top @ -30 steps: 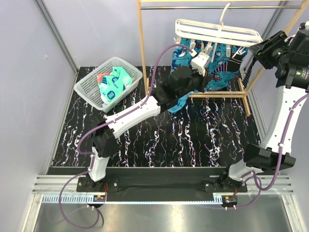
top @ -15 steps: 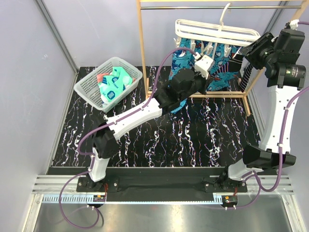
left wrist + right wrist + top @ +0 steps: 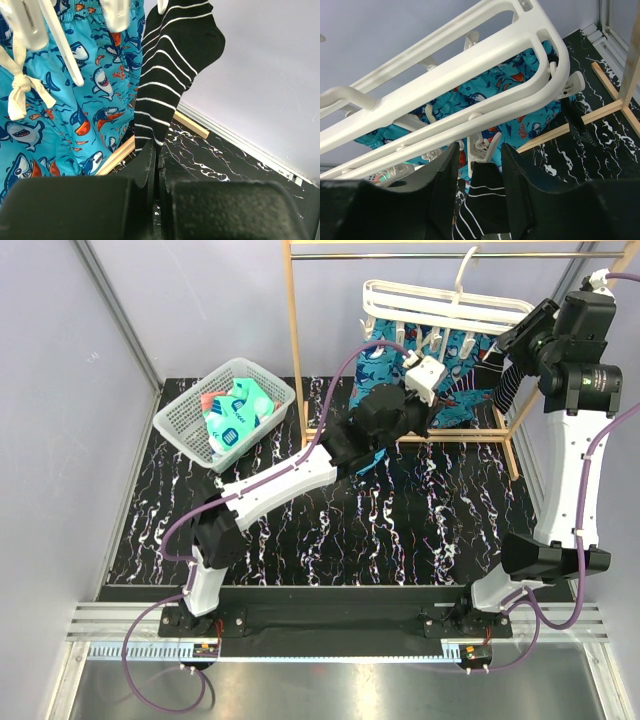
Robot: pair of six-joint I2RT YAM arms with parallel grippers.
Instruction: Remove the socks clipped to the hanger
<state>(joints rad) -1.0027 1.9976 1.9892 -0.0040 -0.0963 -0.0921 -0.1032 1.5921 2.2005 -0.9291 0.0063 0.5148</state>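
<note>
The counter point(image 3: 400, 530) is a black slab veined with white, like marble. At its far side stands a tall rack point(image 3: 291, 340) of thin pale wooden bars. From its top rail hangs the hanger point(image 3: 470, 65), a white, glossy plastic frame of rounded slats with small clips below. A bright blue shark-print cloth point(image 3: 75, 100) with a white drawstring hangs from it. At the far left sits a white mesh basket point(image 3: 180, 415) holding teal socks point(image 3: 235, 415).

A black striped sock point(image 3: 170, 75), knitted with thin white bands, dangles from the hanger's right end, to the right of the blue cloth.

Compared with a second ago, the right arm has moved slightly left, so it now sits closer to the hanger's right end. The left arm has edged slightly to the right.

The left pincer point(image 3: 154, 150) has its fingers pressed together just at the sock's lower tip; whether fabric is caught there cannot be told. The right pincer point(image 3: 480, 147) has its fingers apart just under the hanger. A white clip point(image 3: 482, 142) and the sock's cuff show in the gap.
</note>
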